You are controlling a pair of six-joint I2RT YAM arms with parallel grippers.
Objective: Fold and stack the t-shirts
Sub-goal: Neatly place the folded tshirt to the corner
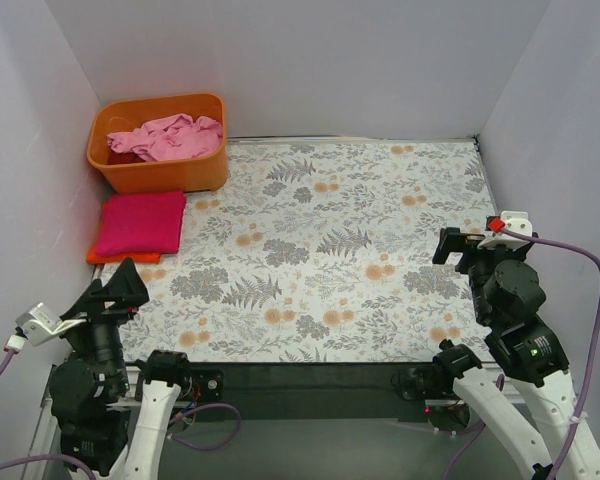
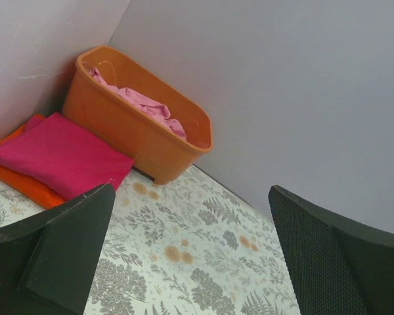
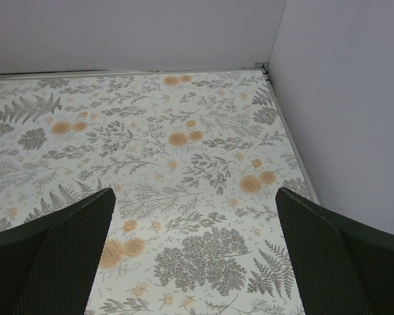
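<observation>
Our left gripper [image 2: 192,190] and right gripper [image 3: 195,191] gape apart. At left, the magenta tee [image 1: 140,222] lies folded on the orange tee [image 2: 26,184]. Upper left, a pink tee [image 1: 170,137] sits in the tub [image 1: 160,175].

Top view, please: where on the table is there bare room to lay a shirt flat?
The whole floral surface right of the orange tub and the folded magenta shirt is bare. Only that far-left corner is crowded.

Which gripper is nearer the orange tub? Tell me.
Left. The left gripper hangs open just short of the folded shirts in front of the tub; the right gripper sits open far across the table.
</observation>
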